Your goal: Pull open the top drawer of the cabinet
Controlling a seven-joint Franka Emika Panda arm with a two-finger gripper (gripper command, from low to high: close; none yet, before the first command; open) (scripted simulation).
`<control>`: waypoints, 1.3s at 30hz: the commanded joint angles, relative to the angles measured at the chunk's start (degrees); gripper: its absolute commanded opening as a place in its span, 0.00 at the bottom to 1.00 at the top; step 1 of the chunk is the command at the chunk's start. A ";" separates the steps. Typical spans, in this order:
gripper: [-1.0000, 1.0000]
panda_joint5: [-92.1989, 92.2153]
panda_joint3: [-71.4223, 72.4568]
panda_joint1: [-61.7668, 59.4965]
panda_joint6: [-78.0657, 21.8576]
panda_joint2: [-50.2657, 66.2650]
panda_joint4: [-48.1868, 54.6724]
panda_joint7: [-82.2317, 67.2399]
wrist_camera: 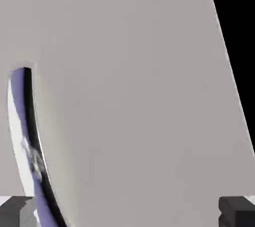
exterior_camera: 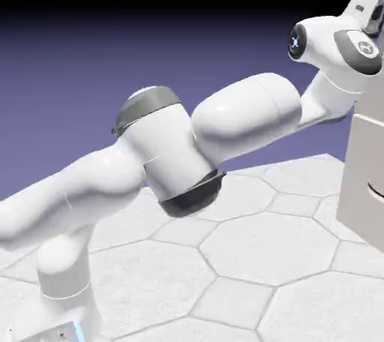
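open pincer (wrist_camera: 127, 211) faces the cabinet (exterior_camera: 365, 175) front beside a curved handle (wrist_camera: 30, 141).

Pale cabinet panel (wrist_camera: 139, 96) fills view; curved shiny handle (wrist_camera: 30, 141) at left; grey fingertips (wrist_camera: 234, 211) wide apart at bottom corners.

A floor (exterior_camera: 247, 250) with pale hexagon tiles is being shown; the cabinet (exterior_camera: 364, 175) and the robot base (exterior_camera: 64, 273) are being carried on it.
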 commanded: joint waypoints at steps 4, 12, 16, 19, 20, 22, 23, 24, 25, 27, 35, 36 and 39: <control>0.50 -6.27 -4.80 6.23 -0.41 -1.32 4.63 -0.94; 0.50 1.89 -0.85 17.68 -0.83 -9.98 19.94 -20.87; 0.00 4.45 0.39 21.27 -0.95 -12.70 24.74 -27.12; 0.00 1.68 0.11 18.26 -1.35 -11.42 20.59 -22.48; 0.00 0.31 0.05 16.75 -1.58 -10.80 18.51 -20.24; 0.00 -2.33 0.30 13.72 -2.18 -9.61 14.36 -16.10; 0.00 -3.59 0.53 12.19 -2.51 -9.05 12.28 -14.16; 0.00 -4.81 0.81 10.66 -2.87 -8.51 10.21 -12.29; 0.00 -5.97 1.17 9.12 -3.25 -8.00 8.13 -10.53; 0.00 -8.12 2.06 6.01 -4.07 -7.04 3.98 -7.26; 0.00 -14.36 7.28 -7.03 -7.69 -4.02 -12.63 2.90; 0.00 -14.88 8.09 -8.75 -8.15 -3.74 -14.71 3.90; 0.00 -16.14 10.72 -14.04 -9.46 -3.02 -20.93 6.58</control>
